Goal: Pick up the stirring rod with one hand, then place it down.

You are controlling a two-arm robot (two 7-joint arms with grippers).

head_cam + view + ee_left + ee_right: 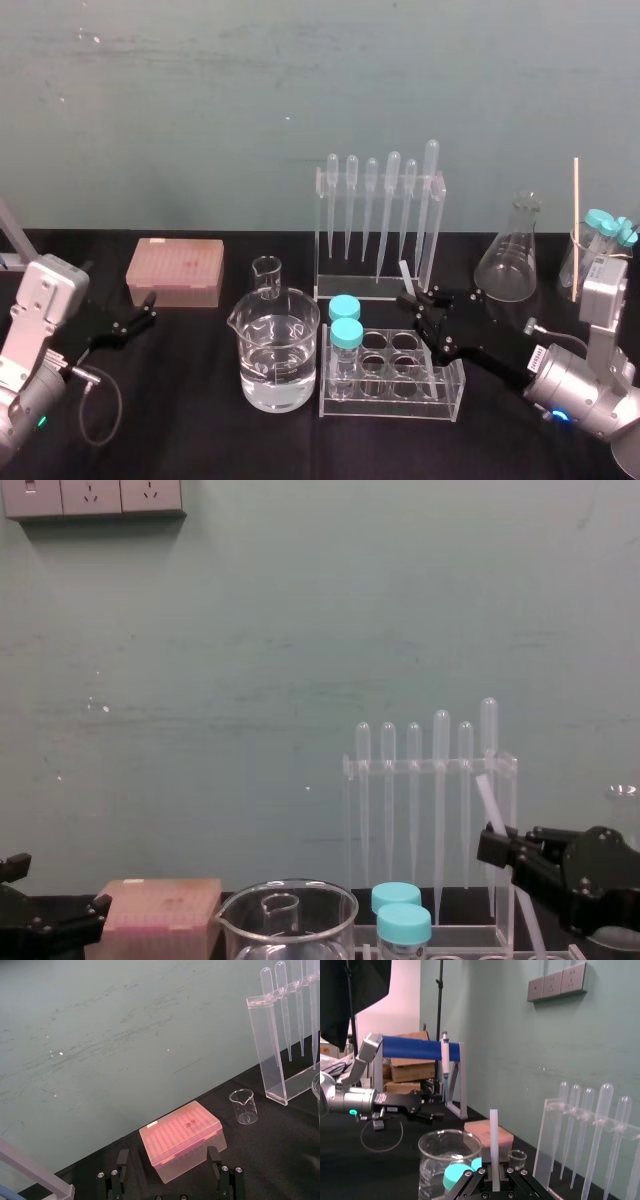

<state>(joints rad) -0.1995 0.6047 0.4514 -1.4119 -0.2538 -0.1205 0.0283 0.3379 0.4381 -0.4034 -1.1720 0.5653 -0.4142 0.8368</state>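
Right hand fingers pinch rod, tilted, by tube rack. Left hand near pink box, fingers spread.

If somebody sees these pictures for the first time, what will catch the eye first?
The right gripper, shut on the translucent stirring rod, which leans in front of the clear pipette stand at centre-right. Next, the large beaker of clear liquid at centre, and the left gripper, parked open by the pink box at far left.

Your arms: silver housings, black angular fingers on left gripper and right gripper, silver screws. Left has green light, black cable loop; right has blue light, white label.
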